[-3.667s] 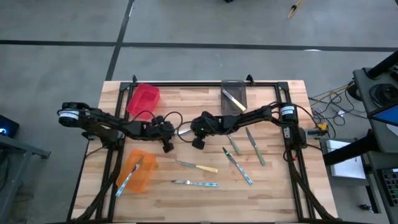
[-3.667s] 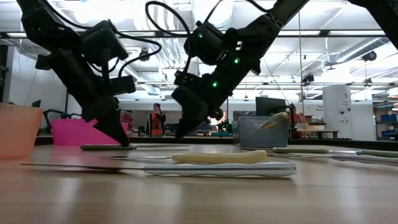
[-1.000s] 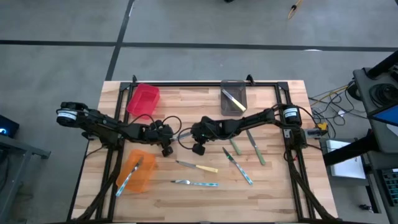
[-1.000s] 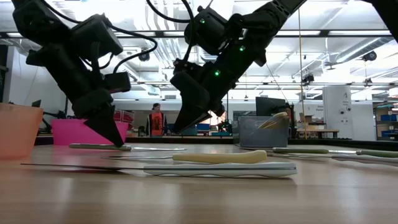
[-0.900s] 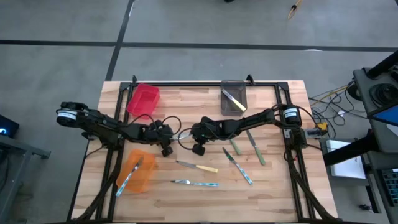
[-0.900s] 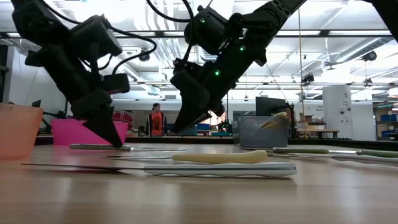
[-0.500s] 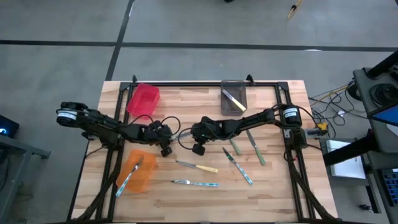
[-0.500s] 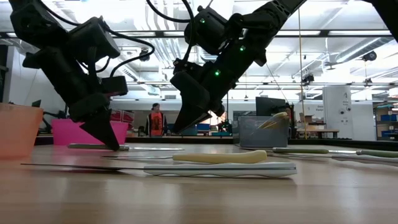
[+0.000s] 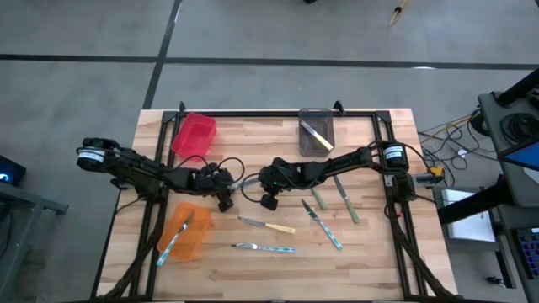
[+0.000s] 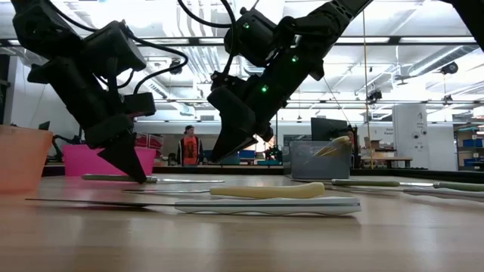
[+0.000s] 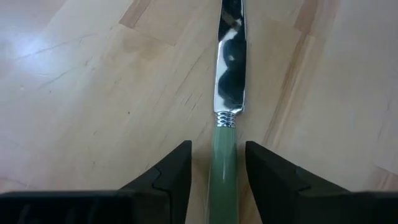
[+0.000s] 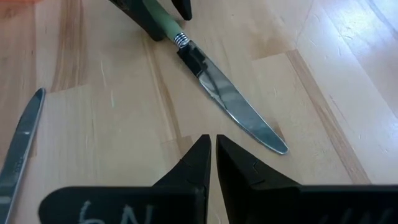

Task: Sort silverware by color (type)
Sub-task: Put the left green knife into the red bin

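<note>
Left gripper [image 11: 217,171] now parted, fingers straddling green knife [image 11: 225,124] on table [image 9: 370,252], right gripper [image 12: 212,158] closed, empty, "6N" on it.

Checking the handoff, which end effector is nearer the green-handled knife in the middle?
Left. The left end effector straddles the green-handled knife's handle, fingers apart; the right end effector sits shut, just off its blade tip.

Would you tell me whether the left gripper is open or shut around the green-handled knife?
Open: the left gripper's fingers straddle the green-handled knife, gaps showing each side.
</note>
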Action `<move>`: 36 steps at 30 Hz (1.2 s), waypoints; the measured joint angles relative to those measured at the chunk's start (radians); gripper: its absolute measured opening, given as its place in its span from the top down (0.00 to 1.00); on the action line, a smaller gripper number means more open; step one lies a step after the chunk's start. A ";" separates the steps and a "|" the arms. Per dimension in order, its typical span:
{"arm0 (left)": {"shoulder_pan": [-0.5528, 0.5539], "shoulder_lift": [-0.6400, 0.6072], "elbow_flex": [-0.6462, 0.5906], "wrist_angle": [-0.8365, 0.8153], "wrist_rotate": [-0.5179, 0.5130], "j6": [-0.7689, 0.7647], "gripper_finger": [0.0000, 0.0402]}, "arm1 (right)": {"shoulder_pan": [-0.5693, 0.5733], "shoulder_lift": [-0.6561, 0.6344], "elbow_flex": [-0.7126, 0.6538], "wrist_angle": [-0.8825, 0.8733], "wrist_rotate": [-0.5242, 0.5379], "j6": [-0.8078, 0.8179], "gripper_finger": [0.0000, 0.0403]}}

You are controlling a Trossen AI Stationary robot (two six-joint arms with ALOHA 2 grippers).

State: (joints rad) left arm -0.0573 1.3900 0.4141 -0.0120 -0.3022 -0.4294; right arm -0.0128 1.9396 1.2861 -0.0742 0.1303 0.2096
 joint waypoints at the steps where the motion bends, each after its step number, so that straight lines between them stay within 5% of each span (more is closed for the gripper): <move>1: 0.000 0.003 0.000 0.004 -0.003 0.000 0.68 | 0.000 0.000 0.000 0.000 0.000 0.000 0.96; 12: 0.000 0.024 0.000 0.023 -0.005 0.000 0.68 | 0.000 -0.017 -0.001 -0.040 0.001 -0.029 0.96; 23: -0.001 0.025 0.000 0.022 -0.004 -0.002 0.68 | 0.010 -0.207 -0.005 -0.188 0.004 -0.058 0.96; 36: -0.001 0.026 -0.002 0.026 -0.005 0.004 0.68 | 0.049 -0.413 -0.430 0.464 0.004 -0.055 0.96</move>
State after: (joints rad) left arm -0.0578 1.4158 0.4126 0.0143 -0.3073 -0.4252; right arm 0.0364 1.5265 0.8561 0.3894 0.1341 0.1549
